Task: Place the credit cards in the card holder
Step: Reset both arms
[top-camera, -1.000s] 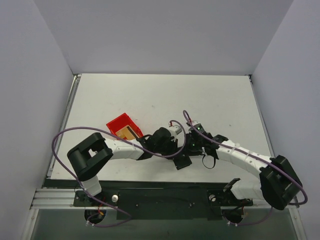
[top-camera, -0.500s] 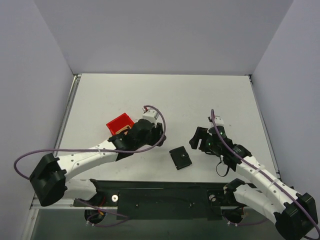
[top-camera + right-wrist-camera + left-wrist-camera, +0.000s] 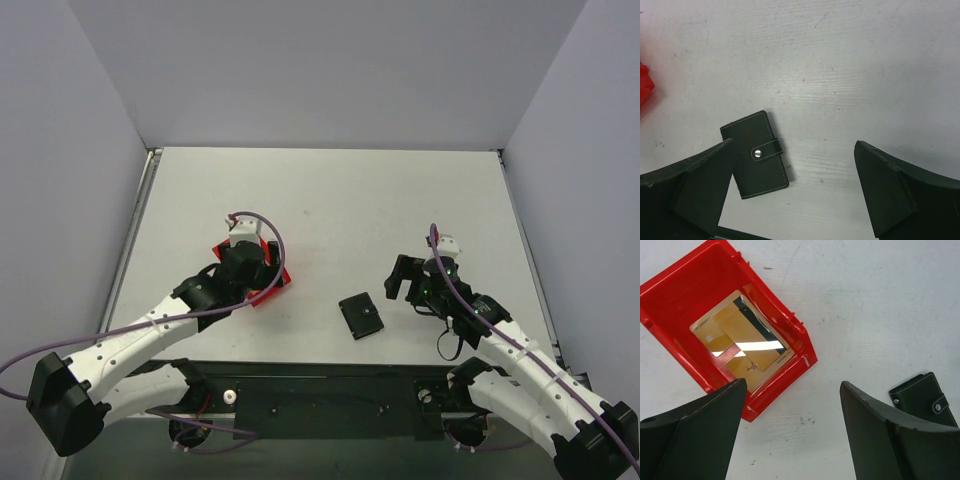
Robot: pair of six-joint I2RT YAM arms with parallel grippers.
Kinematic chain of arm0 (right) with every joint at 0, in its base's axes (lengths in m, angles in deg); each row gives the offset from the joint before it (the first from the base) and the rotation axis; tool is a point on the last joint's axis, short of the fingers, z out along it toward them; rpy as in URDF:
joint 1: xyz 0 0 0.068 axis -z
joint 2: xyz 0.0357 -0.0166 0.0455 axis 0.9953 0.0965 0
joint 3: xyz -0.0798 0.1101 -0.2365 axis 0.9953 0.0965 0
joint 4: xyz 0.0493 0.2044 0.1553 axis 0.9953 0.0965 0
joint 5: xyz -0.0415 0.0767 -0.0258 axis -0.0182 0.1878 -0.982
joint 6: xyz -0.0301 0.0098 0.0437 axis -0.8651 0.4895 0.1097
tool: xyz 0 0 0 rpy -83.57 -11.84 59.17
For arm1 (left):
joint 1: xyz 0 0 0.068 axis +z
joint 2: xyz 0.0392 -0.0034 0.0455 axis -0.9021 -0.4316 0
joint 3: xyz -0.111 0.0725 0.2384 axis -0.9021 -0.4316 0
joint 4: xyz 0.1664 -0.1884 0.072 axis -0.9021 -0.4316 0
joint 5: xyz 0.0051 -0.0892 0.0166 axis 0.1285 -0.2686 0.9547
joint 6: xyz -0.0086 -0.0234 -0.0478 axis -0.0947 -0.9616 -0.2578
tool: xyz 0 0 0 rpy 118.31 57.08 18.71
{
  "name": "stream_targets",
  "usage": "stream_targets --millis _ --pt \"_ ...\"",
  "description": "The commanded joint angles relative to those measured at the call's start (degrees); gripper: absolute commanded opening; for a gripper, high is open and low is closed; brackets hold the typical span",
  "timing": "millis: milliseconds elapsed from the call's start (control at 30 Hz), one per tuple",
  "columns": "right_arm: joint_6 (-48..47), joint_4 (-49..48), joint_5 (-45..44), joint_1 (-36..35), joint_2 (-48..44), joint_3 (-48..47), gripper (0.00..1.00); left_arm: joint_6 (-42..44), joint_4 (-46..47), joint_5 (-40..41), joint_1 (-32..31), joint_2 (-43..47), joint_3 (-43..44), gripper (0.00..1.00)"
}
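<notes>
Shows the left claw [image 3: 792,392] hanging over the near corner of a red bin [image 3: 685,290], fingers spread wide and gripping nothing. Finds the credit cards [image 3: 742,342] inside that bin, stacked loosely on its floor, gold-tan faces up, one with a dark stripe along an edge and a bright glare across it. Hard to count through the glare: perhaps three, overlapping at slight angles. Puts the bin on the white table [image 3: 400,200], left of centre in the top view, turned at a slant to the table edges.

Shows the card holder [image 3: 752,172] lying flat on the table, folded shut, its strap [image 3: 771,148] wrapped over the front and fastened by a silver stud [image 3: 758,153]. Places it between the two arms in the top view, near the front edge, well apart from the bin and touching neither claw. Catches one corner of it also at the lower right of the left wrist view.

Shows the right claw [image 3: 795,150] likewise released, fingers far apart, poised above bare table just to the right of the card holder, with nothing between them.
</notes>
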Motion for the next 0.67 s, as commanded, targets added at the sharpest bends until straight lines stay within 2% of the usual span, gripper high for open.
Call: stream_targets --millis 0,633 --pt "-0.96 0.57 -3.27 0.13 0.47 -0.38 0.97 -1.66 -4.32 4.82 0.15 0.95 -0.05 0.86" --pt "-1.66 1.01 -2.92 0.13 2.05 -1.44 0.99 -2.45 -3.0 4.74 0.33 5.0 -1.54 0.89"
